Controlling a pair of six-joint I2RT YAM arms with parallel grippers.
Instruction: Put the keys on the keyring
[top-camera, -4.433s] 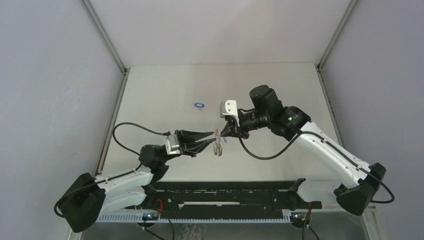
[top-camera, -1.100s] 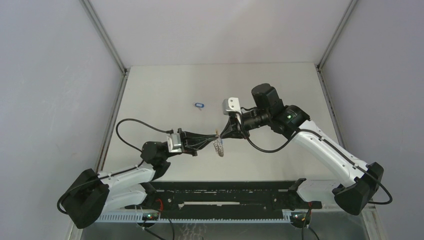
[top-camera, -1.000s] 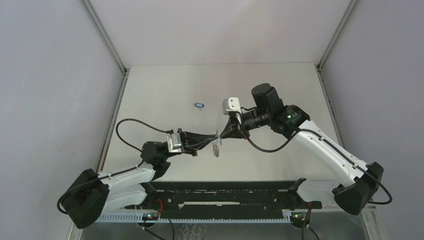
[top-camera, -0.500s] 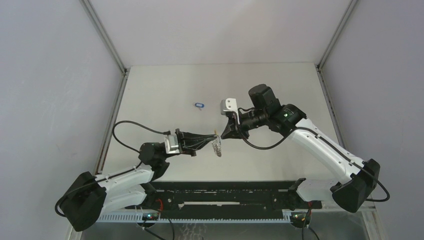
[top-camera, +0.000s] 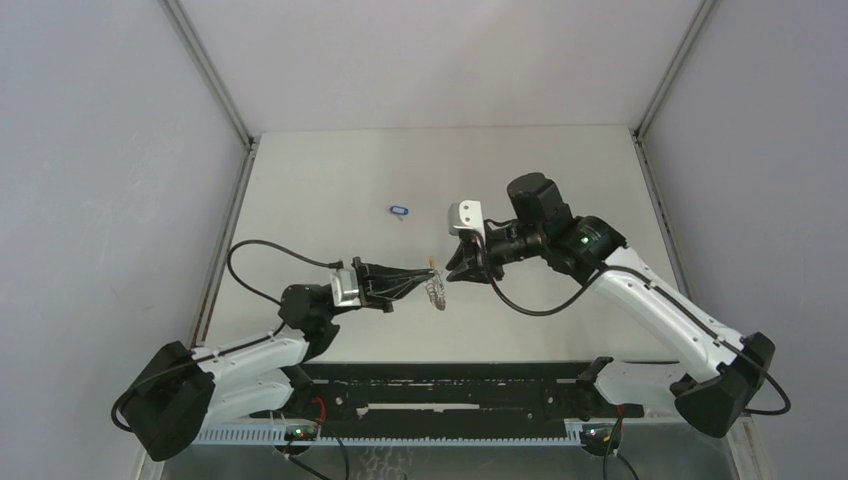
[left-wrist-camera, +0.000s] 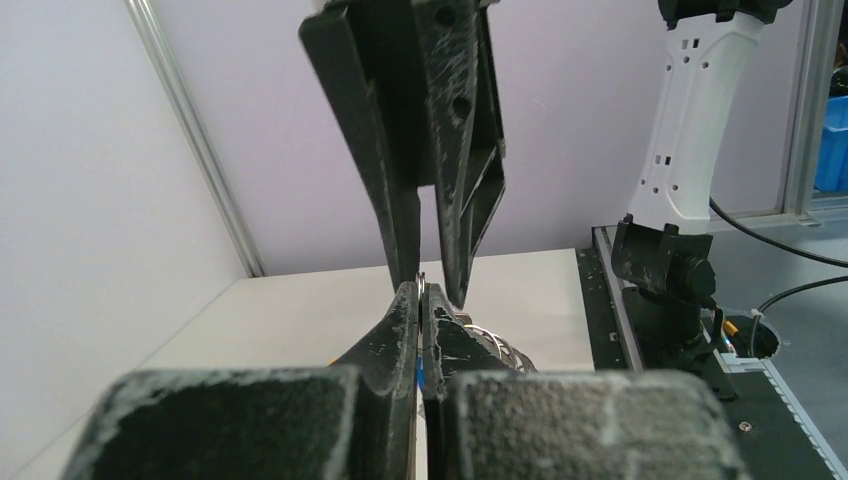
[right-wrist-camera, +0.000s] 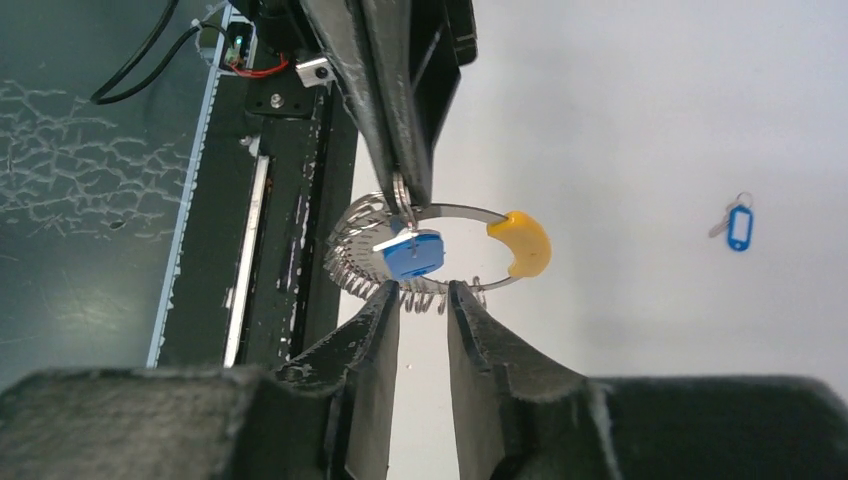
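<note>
The keyring (right-wrist-camera: 455, 209) is a round silvery loop with a yellow arc (right-wrist-camera: 521, 244), held up off the table. My left gripper (right-wrist-camera: 408, 200) reaches in from the top of the right wrist view and is shut on its rim. One of the keys hangs at that spot by its blue tag (right-wrist-camera: 413, 253). My right gripper (right-wrist-camera: 425, 292) stands just below the loop, open, with nothing between its fingers. The other key (right-wrist-camera: 738, 226), also blue-tagged, lies on the table (top-camera: 400, 211). In the top view the two grippers (top-camera: 428, 275) (top-camera: 452, 273) meet tip to tip over the keyring (top-camera: 436, 292).
The black rail (top-camera: 450, 385) runs along the near table edge under the arms. Metal frame posts (top-camera: 215, 85) (top-camera: 675, 70) stand at the back corners, with grey walls on both sides. The left arm's cable (top-camera: 255, 250) loops over the table.
My right gripper has opened and drawn back slightly to the right, leaving the blue-tagged key at the keyring. The left gripper keeps its hold and has barely moved.
</note>
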